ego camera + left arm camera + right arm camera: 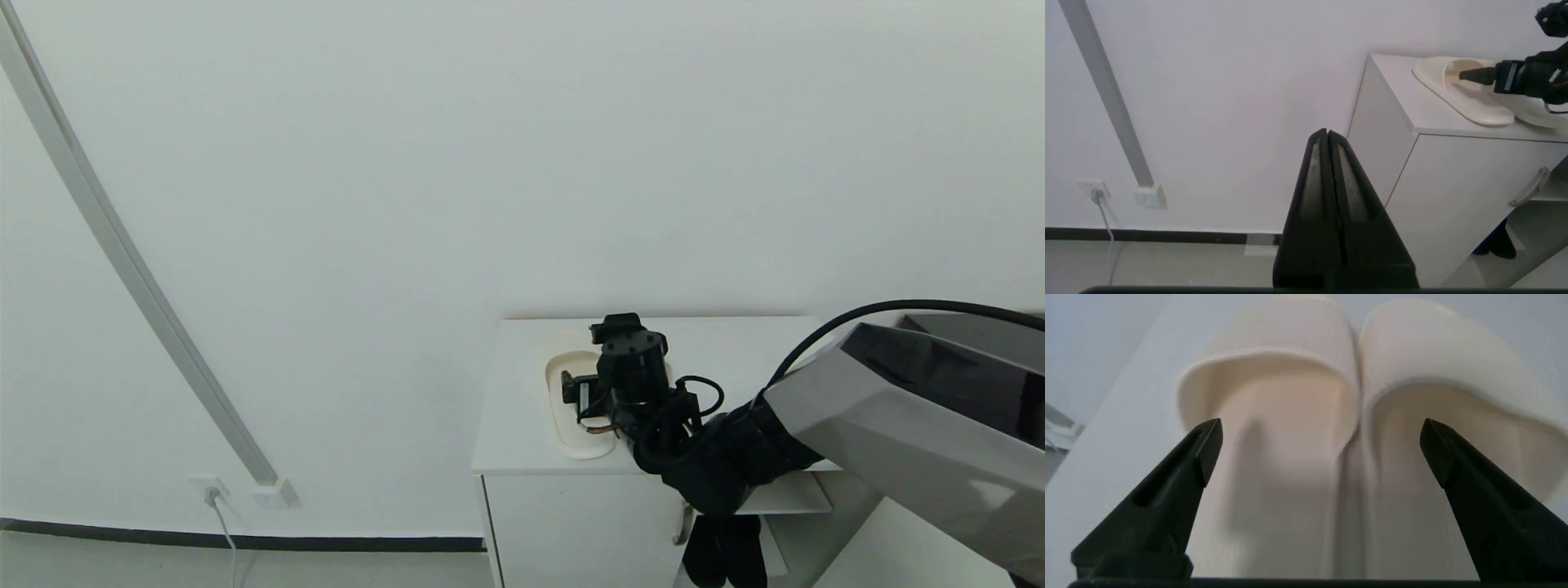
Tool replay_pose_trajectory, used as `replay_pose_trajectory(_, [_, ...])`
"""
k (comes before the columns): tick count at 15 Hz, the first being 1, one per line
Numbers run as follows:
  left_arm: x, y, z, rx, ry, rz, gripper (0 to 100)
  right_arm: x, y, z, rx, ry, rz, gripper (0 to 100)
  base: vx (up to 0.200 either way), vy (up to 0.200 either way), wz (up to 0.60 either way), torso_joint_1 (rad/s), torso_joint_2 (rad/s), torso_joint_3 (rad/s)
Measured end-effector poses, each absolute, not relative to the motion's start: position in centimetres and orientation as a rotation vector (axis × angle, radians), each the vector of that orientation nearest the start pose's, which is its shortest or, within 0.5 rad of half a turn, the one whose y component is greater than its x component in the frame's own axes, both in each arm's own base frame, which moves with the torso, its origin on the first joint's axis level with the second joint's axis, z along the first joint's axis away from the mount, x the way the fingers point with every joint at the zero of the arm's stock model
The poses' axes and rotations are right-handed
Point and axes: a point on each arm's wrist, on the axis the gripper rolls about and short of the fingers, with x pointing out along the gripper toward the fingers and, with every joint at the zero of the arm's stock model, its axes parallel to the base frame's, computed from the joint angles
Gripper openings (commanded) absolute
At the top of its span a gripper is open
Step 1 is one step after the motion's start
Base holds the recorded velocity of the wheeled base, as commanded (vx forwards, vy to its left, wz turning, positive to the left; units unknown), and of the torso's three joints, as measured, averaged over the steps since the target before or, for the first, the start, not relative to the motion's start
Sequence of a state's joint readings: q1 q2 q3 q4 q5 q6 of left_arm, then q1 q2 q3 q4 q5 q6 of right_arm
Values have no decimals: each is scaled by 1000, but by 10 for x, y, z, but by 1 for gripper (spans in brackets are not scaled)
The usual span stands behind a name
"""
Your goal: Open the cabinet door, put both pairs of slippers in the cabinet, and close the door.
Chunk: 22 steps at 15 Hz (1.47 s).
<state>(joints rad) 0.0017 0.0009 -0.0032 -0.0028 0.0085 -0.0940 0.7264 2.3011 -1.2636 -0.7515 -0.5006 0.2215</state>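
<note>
A pair of cream slippers point(575, 429) lies side by side on top of the white cabinet point(518, 408). My right gripper point(594, 407) hovers just over them, open, with one finger over each slipper point(1282, 416) and nothing gripped. From the left wrist view, that same right gripper point(1490, 76) sits at the strap end of the cream slippers point(1462, 94). A pair of black slippers point(722, 551) stands low inside the cabinet's open right side, beside a door panel with a handle point(1527, 188). My left gripper point(1327, 139) is shut and empty, held low, left of the cabinet.
A white wall stands close behind the cabinet. A slanted cable duct point(122, 245) runs down it to a socket with a plugged cord point(212, 492). Bare floor lies left of the cabinet. An inner shelf point(784, 494) shows under the top.
</note>
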Motion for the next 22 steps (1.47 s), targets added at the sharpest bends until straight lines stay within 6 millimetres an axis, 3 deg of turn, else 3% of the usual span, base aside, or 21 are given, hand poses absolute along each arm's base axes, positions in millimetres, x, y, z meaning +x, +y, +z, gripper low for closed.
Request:
replay_pose_trajectory(3, [-23,0,77,-94,-6,10,0,363,285,82,67,242,163,100,0,0,0,0,0,0])
replay_pose_trajectory(7, [-23,0,77,-94,-6,10,0,373,288,75,61,235,155,100,0,0,0,0,0,0])
replay_pose_trajectory(8, [-23,0,77,-94,-5,10,0,374,289,74,60,235,155,0,0,0,0,0,0,0])
replay_pose_trajectory(17, [-23,0,77,-94,-6,10,0,372,293,71,53,235,159,0,0,0,0,0,0,0])
replay_pose_trajectory(22, [-23,0,77,-95,-6,10,0,347,294,85,38,246,203,0,0,0,0,0,0,0])
